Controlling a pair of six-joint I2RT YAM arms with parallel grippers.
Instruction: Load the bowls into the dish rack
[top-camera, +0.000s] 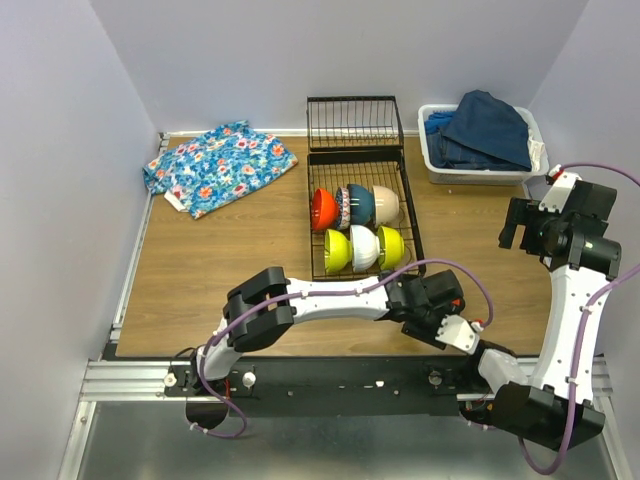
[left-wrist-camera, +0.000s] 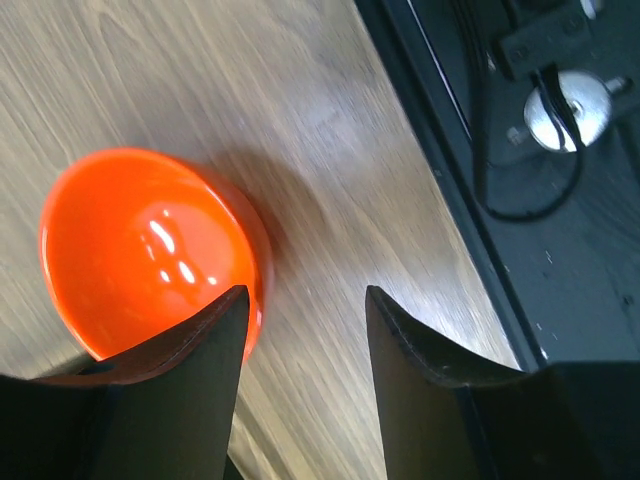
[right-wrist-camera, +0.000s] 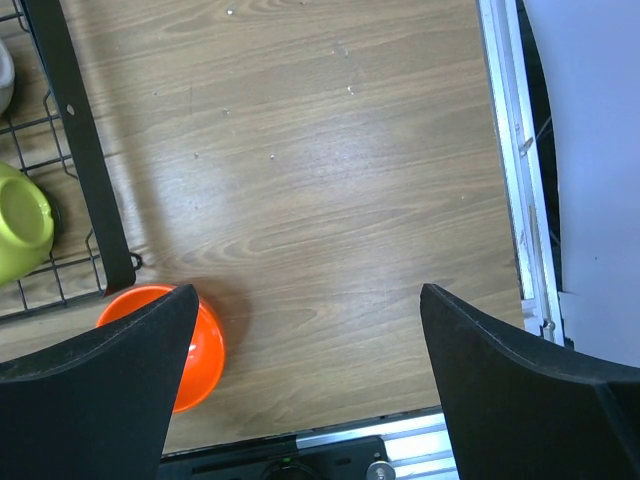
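**Bowl pickup at the near corner of the rack**

Left gripper (left-wrist-camera: 305, 300) hangs low over the wooden table (top-camera: 230, 290), close to the front rail (top-camera: 320, 380). Its fingers are apart with the orange bowl's wall between them. Orange bowl (left-wrist-camera: 145, 250) sits on the wood, apparently mouth-up, with one finger inside its rim and its wall in the gap. Right wrist view puts this bowl just outside the near corner of the dish rack (right-wrist-camera: 80, 150). From above it is hidden under the left arm (top-camera: 330, 297).

Step in hand, by my reading: lining up on this one loose bowl. The next move likely calls for a close on the rim and a lift over the wire edge.

Right gripper (right-wrist-camera: 308, 295) is held up at the right, fingers wide apart, empty.

Farther on, seven bowls (top-camera: 363, 247) stand on edge in two rows in the rack. Beyond lie a flowered cloth (top-camera: 220, 165) far left and a white bin (top-camera: 480, 176) of blue clothes (top-camera: 485, 130) far right. Plain pale walls (top-camera: 60, 150) close three sides.
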